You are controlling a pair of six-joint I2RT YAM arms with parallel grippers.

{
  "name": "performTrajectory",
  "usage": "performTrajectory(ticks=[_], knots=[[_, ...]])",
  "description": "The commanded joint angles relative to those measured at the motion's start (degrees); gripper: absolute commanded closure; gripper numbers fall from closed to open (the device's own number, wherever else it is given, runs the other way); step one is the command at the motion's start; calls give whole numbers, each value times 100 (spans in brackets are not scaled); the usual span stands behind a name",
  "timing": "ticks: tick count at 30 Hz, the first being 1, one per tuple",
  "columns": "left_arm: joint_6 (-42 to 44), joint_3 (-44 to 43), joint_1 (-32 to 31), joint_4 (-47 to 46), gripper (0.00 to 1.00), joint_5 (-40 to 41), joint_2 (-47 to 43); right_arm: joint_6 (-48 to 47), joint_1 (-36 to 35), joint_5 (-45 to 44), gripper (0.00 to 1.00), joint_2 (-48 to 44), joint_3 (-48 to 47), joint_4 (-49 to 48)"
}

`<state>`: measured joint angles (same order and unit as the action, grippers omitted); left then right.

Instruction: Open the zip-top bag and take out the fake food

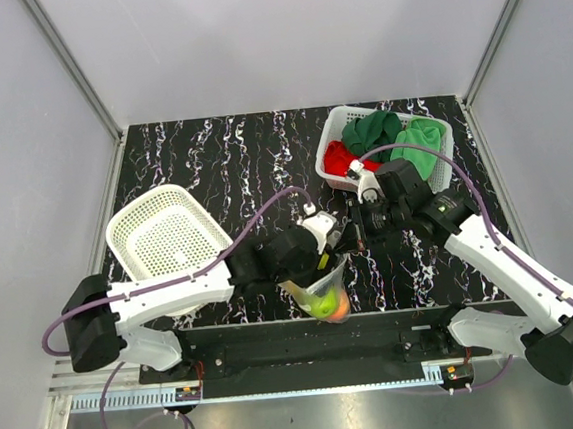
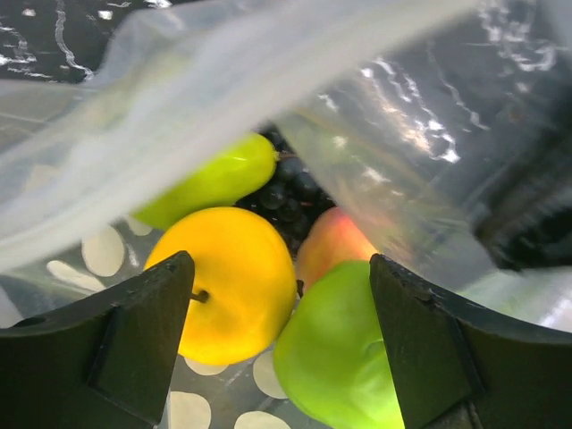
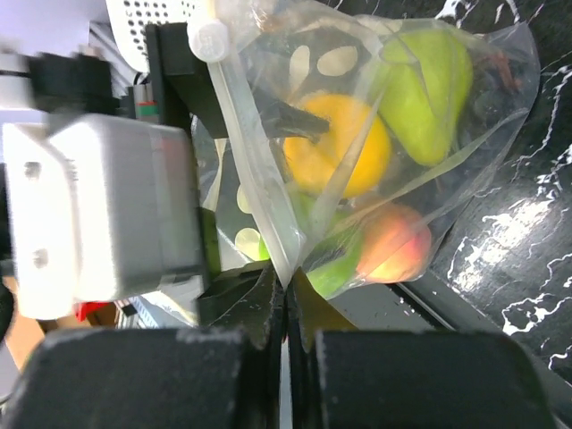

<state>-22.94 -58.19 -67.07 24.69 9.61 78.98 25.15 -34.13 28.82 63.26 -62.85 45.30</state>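
The zip-top bag [image 1: 318, 284], clear with white dots, hangs at the table's near edge and its mouth is spread open. My right gripper [image 3: 288, 286] is shut on the bag's rim film [image 3: 268, 210]; it also shows in the top view [image 1: 356, 230]. My left gripper [image 2: 279, 268] is open, its fingers [image 2: 134, 340] inside the bag mouth on either side of the yellow fruit [image 2: 228, 286] and a green apple [image 2: 335, 349]. A second green fruit [image 2: 214, 179], the peach [image 2: 335, 241] and dark grapes [image 2: 290, 192] lie behind them.
An empty white perforated basket [image 1: 165, 235] stands at the left. Another white basket [image 1: 332, 135] at the back right holds red and green cloths [image 1: 400, 134]. The black metal rail [image 1: 278, 341] runs just below the bag.
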Motion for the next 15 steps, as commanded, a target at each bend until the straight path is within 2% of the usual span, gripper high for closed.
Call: performTrajectory(ticks=[1, 8, 12, 15], knots=[[-158, 264, -87, -561, 14, -765, -689, -194, -24, 273, 100, -42, 71, -153], [-36, 396, -87, -764, 14, -2031, -850, -422, -24, 352, 100, -86, 71, 23], [-97, 493, -183, -755, 13, -2068, -560, -484, -24, 440, 100, -113, 27, 120], [-88, 467, -359, -755, 13, -1691, -323, -476, -24, 545, 100, -104, 18, 120]])
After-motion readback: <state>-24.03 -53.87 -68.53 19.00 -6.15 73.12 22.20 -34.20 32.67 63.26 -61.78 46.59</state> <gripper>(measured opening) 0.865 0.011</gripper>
